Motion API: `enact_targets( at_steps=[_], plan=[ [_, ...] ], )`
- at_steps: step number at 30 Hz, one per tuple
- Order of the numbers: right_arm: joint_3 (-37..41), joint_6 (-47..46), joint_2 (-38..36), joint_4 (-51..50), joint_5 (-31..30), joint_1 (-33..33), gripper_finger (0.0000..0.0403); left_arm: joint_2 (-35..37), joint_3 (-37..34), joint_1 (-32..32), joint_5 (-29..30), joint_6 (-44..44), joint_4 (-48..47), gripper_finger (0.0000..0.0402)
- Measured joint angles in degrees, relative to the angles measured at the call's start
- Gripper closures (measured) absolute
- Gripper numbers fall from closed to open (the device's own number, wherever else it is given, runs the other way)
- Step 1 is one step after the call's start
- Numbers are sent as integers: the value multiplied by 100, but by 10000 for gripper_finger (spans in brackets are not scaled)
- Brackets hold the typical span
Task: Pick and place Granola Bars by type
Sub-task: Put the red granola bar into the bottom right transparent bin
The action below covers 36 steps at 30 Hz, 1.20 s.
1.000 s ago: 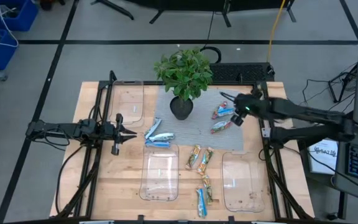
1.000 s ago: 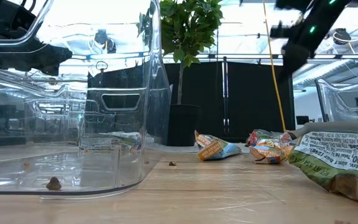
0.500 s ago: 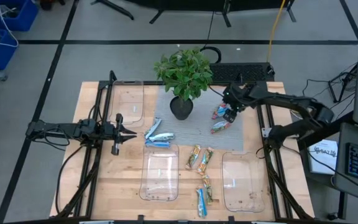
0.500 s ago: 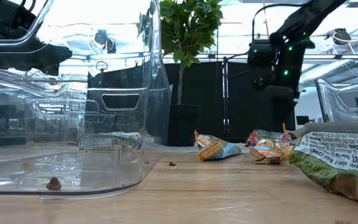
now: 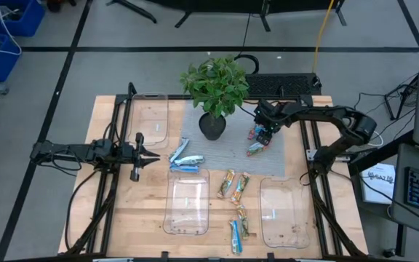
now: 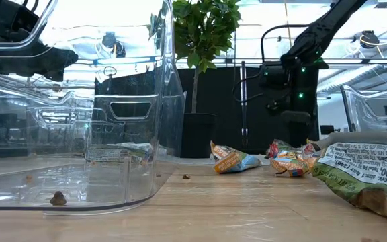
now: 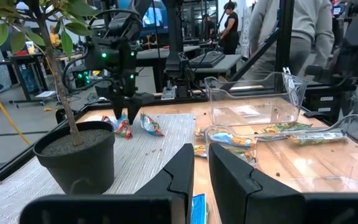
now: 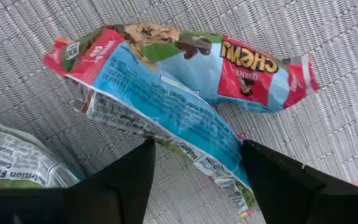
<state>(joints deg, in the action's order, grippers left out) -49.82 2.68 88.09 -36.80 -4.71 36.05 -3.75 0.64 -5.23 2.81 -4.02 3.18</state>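
You have red-and-blue foil granola bars (image 8: 185,81) on a grey woven mat (image 5: 231,156), blue-white foil bars (image 5: 184,159) beside it, green-yellow-orange ones (image 5: 233,185) on the pale wood surface (image 5: 122,211), and a black gripper (image 5: 265,136) above.

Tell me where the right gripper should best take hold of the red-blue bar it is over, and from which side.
Probably across its middle, from straight above. The red-blue bar lies flat on the grey woven mat, long and narrow, so its narrow width fits between the fingers. The right gripper already hangs over it, open, a second bar close beside.
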Motion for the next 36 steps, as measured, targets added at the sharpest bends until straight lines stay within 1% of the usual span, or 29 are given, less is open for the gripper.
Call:
enact_targets(
  at_steps=[3, 5, 8, 12, 13, 18, 21, 24, 28, 32, 36],
  plan=[
    [0, -6, -2, -12, 2, 0, 192, 0, 0, 0, 2, -1, 0, 344],
    [2, -28, -47, -72, 13, -2, 217, 0, 0, 1, 4, -1, 2, 344],
    [4, -25, -52, -88, 7, -2, 274, 0, 0, 1, 7, -1, 2, 344],
    [4, 1, -55, -74, 4, -2, 373, 0, 4, 0, 8, -1, 2, 344],
    [4, 37, -55, -71, 6, -2, 387, 0, 4, 0, 12, -1, 2, 344],
    [4, 120, -58, -67, -5, -45, 400, 0, 4, 2, 20, -1, 2, 344],
    [11, 174, -186, -62, -338, -180, 402, 0, 4, 1, 20, -1, 3, 344],
    [-5, 222, -512, -20, -553, -343, 402, 0, 4, 1, 20, -1, 3, 344],
    [-137, -14, -1238, -232, -541, -636, 402, 0, 4, 0, 19, -1, 4, 344],
    [-365, -532, -2110, -898, -137, -1123, 403, 1, 4, 2, 18, -1, 4, 344],
    [-696, -1467, -2926, -1663, 464, -1767, 403, 2, 7, 2, 17, -1, 4, 344]
  ],
)
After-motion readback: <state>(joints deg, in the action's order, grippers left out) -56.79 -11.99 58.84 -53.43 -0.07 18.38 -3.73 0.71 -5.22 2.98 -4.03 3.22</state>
